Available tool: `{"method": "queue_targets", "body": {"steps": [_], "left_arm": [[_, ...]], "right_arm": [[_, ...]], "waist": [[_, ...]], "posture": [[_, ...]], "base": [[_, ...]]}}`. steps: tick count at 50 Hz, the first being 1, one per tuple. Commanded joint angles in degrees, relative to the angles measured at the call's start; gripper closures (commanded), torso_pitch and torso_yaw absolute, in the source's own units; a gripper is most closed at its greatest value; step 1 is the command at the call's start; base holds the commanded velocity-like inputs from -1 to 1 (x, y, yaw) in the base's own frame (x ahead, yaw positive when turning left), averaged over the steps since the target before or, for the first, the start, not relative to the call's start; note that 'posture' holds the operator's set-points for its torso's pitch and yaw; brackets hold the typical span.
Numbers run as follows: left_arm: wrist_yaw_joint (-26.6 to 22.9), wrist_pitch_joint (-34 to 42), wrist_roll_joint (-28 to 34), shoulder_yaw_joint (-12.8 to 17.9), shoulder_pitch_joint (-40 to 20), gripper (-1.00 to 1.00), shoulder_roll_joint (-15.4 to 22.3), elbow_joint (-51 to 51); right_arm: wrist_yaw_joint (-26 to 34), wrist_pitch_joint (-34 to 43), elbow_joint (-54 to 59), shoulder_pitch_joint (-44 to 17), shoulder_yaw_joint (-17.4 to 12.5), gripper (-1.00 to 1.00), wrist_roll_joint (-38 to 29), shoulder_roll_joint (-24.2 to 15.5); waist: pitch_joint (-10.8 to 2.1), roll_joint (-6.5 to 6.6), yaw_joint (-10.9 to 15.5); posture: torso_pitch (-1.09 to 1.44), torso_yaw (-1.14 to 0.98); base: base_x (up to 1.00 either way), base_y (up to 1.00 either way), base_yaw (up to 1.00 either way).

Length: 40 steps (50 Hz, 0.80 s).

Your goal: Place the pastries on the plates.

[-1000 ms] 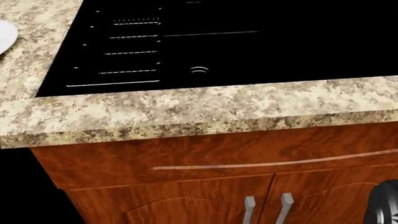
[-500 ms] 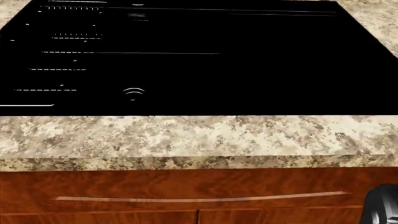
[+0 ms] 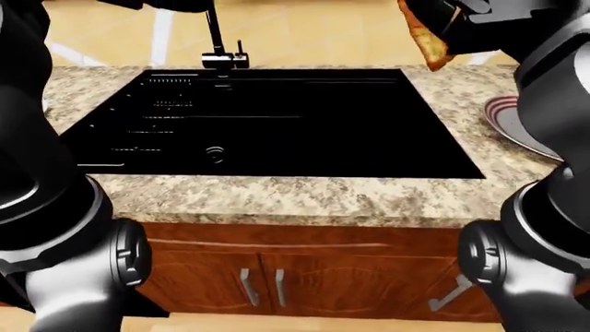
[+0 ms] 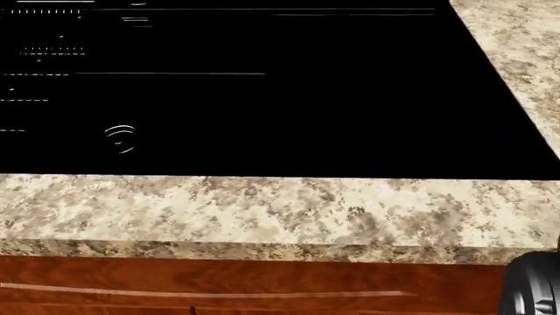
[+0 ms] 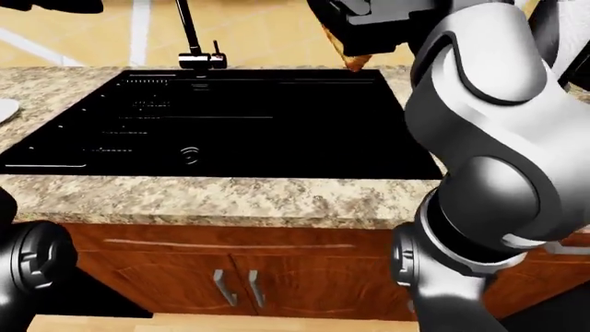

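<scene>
A golden-brown pastry hangs above the counter's far right corner, beyond the sink. My right hand is shut on its upper part, so only its lower edge shows in the right-eye view. A red-rimmed plate lies on the counter at the right edge of the left-eye view, below and right of the pastry, half hidden by my right arm. A white plate peeks in at the left edge of the right-eye view. My left hand is cut off by the top edge and its fingers do not show.
A black sink fills the counter's middle, with a dark faucet at its top rim. The speckled granite counter runs along its near rim, with wooden cabinet doors below. My forearms crowd both sides of the eye views.
The head camera has swung to the right: the sink slid left in the view, its right rim came in, and the white plate left the picture.
</scene>
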Motion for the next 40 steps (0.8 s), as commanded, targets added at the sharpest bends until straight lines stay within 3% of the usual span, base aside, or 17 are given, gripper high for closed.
{"method": "queue_targets", "body": {"steps": [1,3,4,14,16,19,21,22,23,24,26,28,30,32,34,36,40], "left_arm": [[-0.01,-2.03,-0.28,-0.21,-1.83,-1.0,0.29,-1.57],[0.04,-1.97,-0.31,-0.14,-1.75,-1.0,0.29,-1.68],[0.0,-1.89,-0.31,-0.2,-1.68,-1.0,0.35,-1.82],[0.22,-1.99,-0.35,-0.1,-1.85,-1.0,0.45,-1.57],[0.13,-1.93,-0.37,-0.08,-1.94,-1.0,0.65,-1.5],[0.07,-1.97,-0.42,-0.04,-2.15,-1.0,0.84,-1.35],[0.06,-2.03,-0.47,-0.13,-2.37,-1.0,0.82,-1.18],[0.03,-2.0,-0.52,-0.07,-2.47,-1.0,0.84,-1.15],[0.03,-2.09,-0.48,-0.13,-2.5,-1.0,0.9,-1.01],[0.01,-2.08,-0.48,-0.14,-2.55,-1.0,0.91,-0.97],[0.06,-2.07,-0.5,-0.14,-2.65,-1.0,0.91,-0.93],[0.15,-2.01,-0.5,-0.18,-2.42,-1.0,0.74,-1.19],[0.18,-1.97,-0.47,-0.17,-2.29,-1.0,0.72,-1.28],[0.21,-1.77,-0.55,-0.03,-2.12,-1.0,0.66,-1.63],[0.21,-1.67,-0.57,-0.04,-1.88,-1.0,0.68,-1.86],[0.23,-1.36,-0.7,0.19,-1.84,-1.0,0.74,-2.2],[0.29,-1.37,-0.72,0.08,-1.31,-1.0,0.82,-2.56]], "right_arm": [[-0.57,-1.89,-1.49,-1.74,-1.88,1.0,-1.11,-0.94],[-0.59,-1.9,-1.62,-1.47,-1.93,1.0,-1.19,-0.85],[-0.56,-1.86,-1.65,-1.49,-1.85,1.0,-1.22,-0.85],[-1.36,-1.22,-1.99,-1.2,-3.52,1.0,-0.83,0.31],[-1.59,-1.35,-1.57,-1.49,-3.2,1.0,-0.4,0.04],[-1.98,-0.71,-1.69,-1.99,-3.34,1.0,0.39,-0.35],[-1.81,-0.68,-1.59,-2.35,-2.39,1.0,0.52,-1.16],[-1.91,-0.99,-1.32,-2.76,-2.56,1.0,0.68,-0.76],[-1.79,-0.67,-1.4,-2.59,-2.39,1.0,0.77,-1.09],[-1.89,-0.71,-1.33,-2.49,-2.51,1.0,0.75,-1.05],[-2.05,-0.29,-1.67,-2.74,-2.52,1.0,1.08,-0.92],[-1.94,-0.62,-1.82,-2.33,-2.43,1.0,1.08,-0.93],[-1.88,-0.29,-2.33,-2.23,-2.58,1.0,1.4,-1.06],[-1.83,-0.97,-2.0,-2.03,-2.5,1.0,1.39,-0.83],[-1.6,-1.99,-1.71,-1.52,-1.76,1.0,1.06,-0.78],[-1.13,-1.45,-2.33,-1.34,-1.44,1.0,0.9,-1.27],[-0.11,-0.86,-2.68,-1.17,-0.99,1.0,0.04,-1.04]], "waist": [[-1.47,0.56,-0.65],[-0.38,-2.55,-1.26],[-0.85,-5.98,-1.89],[-0.59,-1.81,0.01],[-1.28,-3.83,-0.15],[-0.22,-3.74,-0.06],[1.37,-1.96,1.67],[1.43,2.95,2.7],[1.59,6.1,2.0],[1.25,2.36,2.17],[-0.7,3.34,1.78],[-1.4,2.71,1.48],[-0.34,1.64,1.28],[1.93,-0.9,1.95],[2.16,-4.84,2.54],[2.8,-3.51,2.47],[1.48,-1.13,1.37]], "posture": [[-0.14,0.0],[-0.14,0.0],[-0.14,0.0],[-0.14,0.0],[-0.14,0.0],[-0.14,0.0],[-0.14,0.0],[-0.14,0.0],[-0.14,0.0],[-0.14,0.0],[-0.14,0.0],[-0.14,0.0],[-0.14,0.0],[-0.14,0.0],[-0.14,0.0],[-0.14,0.0],[-0.14,0.0]], "base": [[-0.34,-0.41,0.0],[-0.34,-0.41,0.0],[-0.34,-0.41,0.0],[-0.34,-0.34,-0.04],[-0.34,0.0,-0.54],[-0.35,0.0,-0.82],[-0.35,-0.5,-0.5],[-0.28,-0.77,0.0],[-0.19,-0.47,0.0],[-0.17,-0.41,0.0],[-0.16,-0.41,0.0],[-0.11,-0.4,0.0],[0.0,-0.15,0.0],[0.0,0.0,0.0],[0.0,0.0,0.0],[0.0,0.0,0.0],[0.0,0.0,0.0]]}}
